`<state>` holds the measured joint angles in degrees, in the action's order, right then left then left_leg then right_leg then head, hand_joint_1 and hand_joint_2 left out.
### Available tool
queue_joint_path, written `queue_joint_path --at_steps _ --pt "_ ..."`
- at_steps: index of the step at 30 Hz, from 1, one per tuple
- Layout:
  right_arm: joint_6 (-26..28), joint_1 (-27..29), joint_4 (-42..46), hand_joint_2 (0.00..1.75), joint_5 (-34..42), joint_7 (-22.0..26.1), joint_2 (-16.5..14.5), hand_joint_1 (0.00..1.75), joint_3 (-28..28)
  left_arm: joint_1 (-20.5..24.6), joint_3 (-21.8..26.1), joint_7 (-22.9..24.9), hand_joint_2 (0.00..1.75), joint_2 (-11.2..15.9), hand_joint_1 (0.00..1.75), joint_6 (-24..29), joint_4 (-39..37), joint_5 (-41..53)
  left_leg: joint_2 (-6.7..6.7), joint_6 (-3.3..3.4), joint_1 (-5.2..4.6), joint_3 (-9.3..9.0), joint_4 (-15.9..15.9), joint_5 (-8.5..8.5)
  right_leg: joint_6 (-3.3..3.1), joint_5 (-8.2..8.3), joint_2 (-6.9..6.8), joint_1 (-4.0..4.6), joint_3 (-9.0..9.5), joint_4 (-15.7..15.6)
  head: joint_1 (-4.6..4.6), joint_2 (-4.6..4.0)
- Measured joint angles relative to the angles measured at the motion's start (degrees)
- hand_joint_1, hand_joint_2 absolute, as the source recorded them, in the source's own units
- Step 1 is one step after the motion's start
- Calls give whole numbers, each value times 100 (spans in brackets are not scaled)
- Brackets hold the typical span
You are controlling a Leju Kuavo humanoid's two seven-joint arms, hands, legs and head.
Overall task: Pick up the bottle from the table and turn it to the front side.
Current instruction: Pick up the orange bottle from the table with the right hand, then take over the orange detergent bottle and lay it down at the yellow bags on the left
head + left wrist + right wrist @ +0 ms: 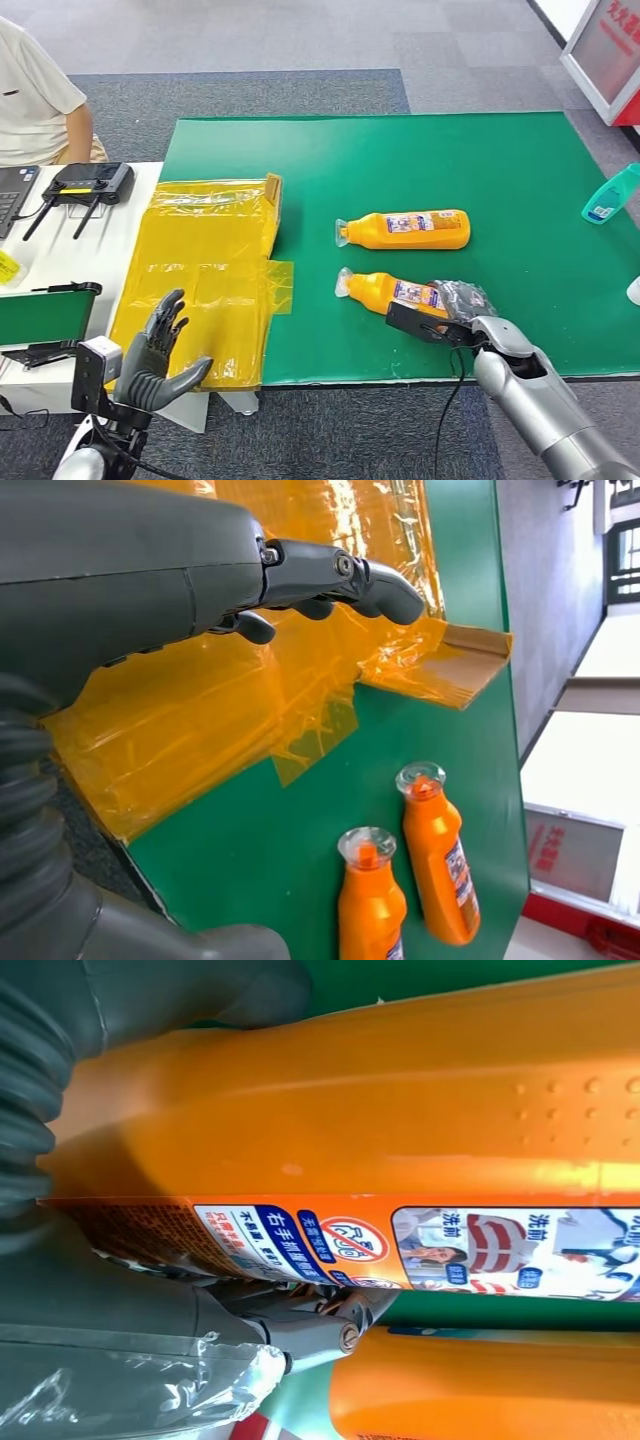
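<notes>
A green tabletop point(528, 190) stands on grey floor point(302, 40). The orange bottle point(392, 292) lies flat, label sideways. The right hand point(460, 300) seems clamped on it; the left hand point(155, 355) is spread, holding nothing.

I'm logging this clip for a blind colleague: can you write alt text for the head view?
The robot's right hand grips the nearer of two orange bottles lying on a green mat; the farther bottle lies beside it. The left hand hovers open near a yellow plastic sheet.

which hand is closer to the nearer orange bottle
Right. The right hand is at the base end of the nearer orange bottle, fingers against its side. The left hand hovers open, far off, over the yellow plastic sheet.
</notes>
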<state>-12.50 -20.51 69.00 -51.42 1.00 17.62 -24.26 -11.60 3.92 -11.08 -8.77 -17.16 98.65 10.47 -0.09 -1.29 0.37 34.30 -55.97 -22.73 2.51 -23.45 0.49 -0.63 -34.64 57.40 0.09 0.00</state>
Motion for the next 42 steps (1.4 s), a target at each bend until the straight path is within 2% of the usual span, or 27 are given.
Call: queue_joint_path --at_steps 7,12,16,22,26,31,35,42 --pt "56 1 -2 175 205 95 -15 175 -22 -2 -17 -1 175 27 0 15 -29 -17 0 0 0 -1 0 0 -1 0 0 2 0 0 1 0" --pt "166 262 302 175 1414 655 -217 175 142 -3 -40 -40 175 32 0 -6 -34 -25 2 -4 5 -4 0 -1 -4 1 3 7 0 0 1 0" --pt "188 875 1081 175 2610 953 -878 175 403 19 -266 -74 175 -40 0 -14 -16 -7 1 -12 9 12 1 4 -6 -1 2 12 -16 4 0 0" --pt "351 1431 2015 175 3205 975 -1919 175 693 123 -1011 -69 175 -205 0 73 201 -57 0 -12 11 24 1 5 -8 -5 0 10 -27 6 2 0" --pt "346 1705 2344 175 3073 1217 -2363 175 755 288 -1556 -10 175 -283 0 148 260 -230 -1 -9 7 25 1 2 -7 -3 0 6 -25 4 2 0" --pt "481 1954 2405 175 2482 1467 -2713 175 616 391 -1994 -32 175 -244 0 151 261 -645 0 -10 7 25 1 2 -8 -4 1 8 -27 4 -1 0" --pt "603 2053 2404 175 2233 1585 -2814 175 483 413 -2099 -69 175 -216 0 227 261 -711 0 -12 8 25 1 3 -10 -5 1 11 -28 5 -1 0" --pt "845 2256 2356 175 1838 1791 -2815 175 133 430 -2108 -68 175 -212 0 376 267 -760 0 -11 8 25 1 2 -9 -6 1 10 -28 5 1 0"
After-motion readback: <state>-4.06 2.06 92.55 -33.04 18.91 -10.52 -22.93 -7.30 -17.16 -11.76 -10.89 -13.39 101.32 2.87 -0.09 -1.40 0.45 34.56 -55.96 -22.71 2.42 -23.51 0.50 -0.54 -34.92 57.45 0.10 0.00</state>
